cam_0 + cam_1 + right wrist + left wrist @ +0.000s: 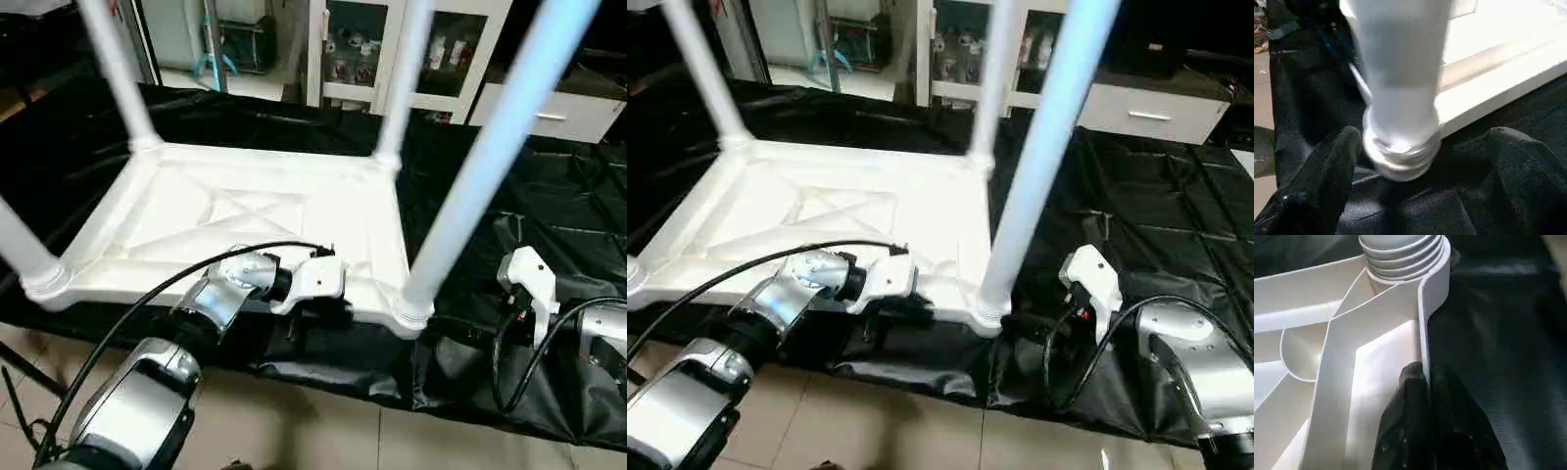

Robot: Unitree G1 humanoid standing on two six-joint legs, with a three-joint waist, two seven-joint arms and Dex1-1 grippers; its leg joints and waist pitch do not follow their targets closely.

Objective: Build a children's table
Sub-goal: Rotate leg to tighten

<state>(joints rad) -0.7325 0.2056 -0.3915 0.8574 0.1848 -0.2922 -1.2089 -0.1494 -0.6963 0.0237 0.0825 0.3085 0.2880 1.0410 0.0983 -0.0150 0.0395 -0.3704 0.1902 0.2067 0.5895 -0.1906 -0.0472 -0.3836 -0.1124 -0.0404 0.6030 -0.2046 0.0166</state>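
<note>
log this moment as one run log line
stage: four legs in tabletop | left end effector: shut on tabletop rim | right end effector: open beside near-right leg

A lab-like workroom: a bench (549, 196) under black sheeting, tiled floor (294, 431), and a glass-doored white cabinet (343, 49) of small items.

One upturned tabletop (245, 211) lies on one black sheet (549, 196); four white legs (490, 147) stand in its corner sockets, beside two grippers, left (309, 313) and right (1415, 196).
</note>
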